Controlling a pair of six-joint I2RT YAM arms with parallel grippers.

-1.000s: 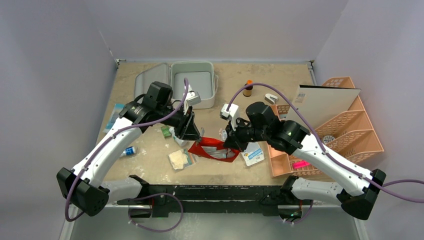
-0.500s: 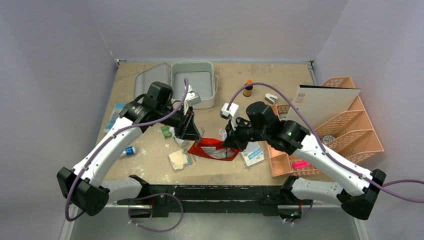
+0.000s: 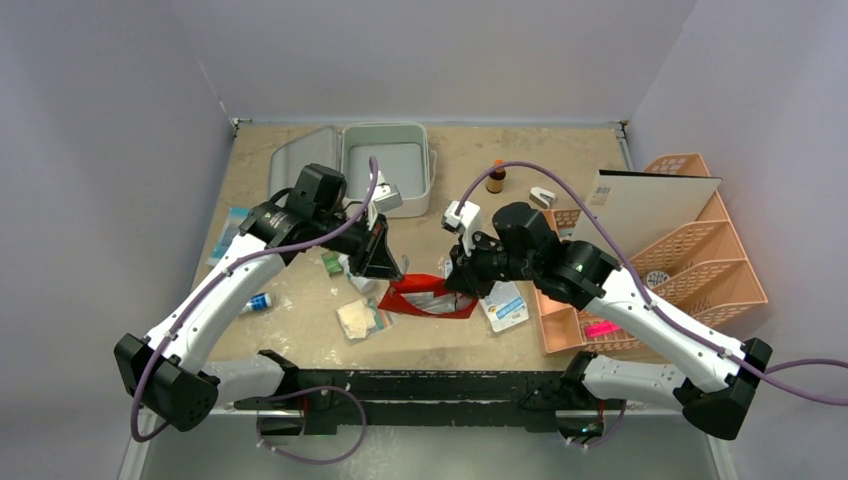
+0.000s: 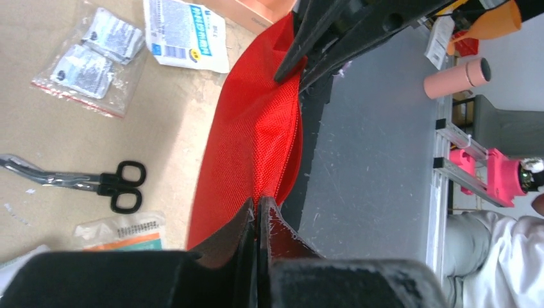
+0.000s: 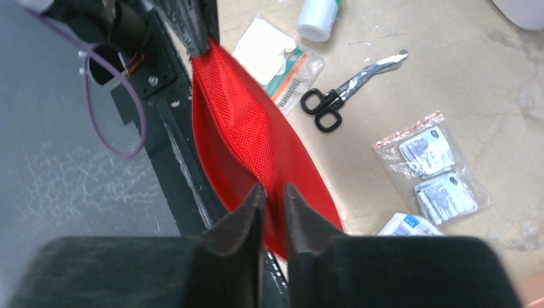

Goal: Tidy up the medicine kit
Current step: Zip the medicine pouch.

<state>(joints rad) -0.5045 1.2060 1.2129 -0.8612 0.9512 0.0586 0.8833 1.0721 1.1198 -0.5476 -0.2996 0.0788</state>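
1. Pinching the left end of the red pouch (image 3: 428, 298) with the left gripper (image 4: 258, 206), fingers pressed flat together on the fabric edge.
2. Gripping the opposite end with the right gripper (image 5: 271, 191), jaws narrow, only a thin slot between them with red fabric in it.
3. Spanning the gap between the two, near the front edge of the table (image 3: 560, 150), zipper mouth gaping enough to show red mesh lining.
4. Sitting well apart at the far side: the medicine kit (image 3: 385, 165), lid swung open flat to its left, touched by neither arm.
5. Lying on the tabletop around the pouch: black-handled scissors (image 5: 340, 96), a zip bag of white sachets (image 5: 433, 167), a white bottle (image 5: 317, 16), a packet with a white pad (image 3: 358, 318).
6. Standing at the right: a peach lattice organizer (image 3: 700, 255), close beside the right arm.
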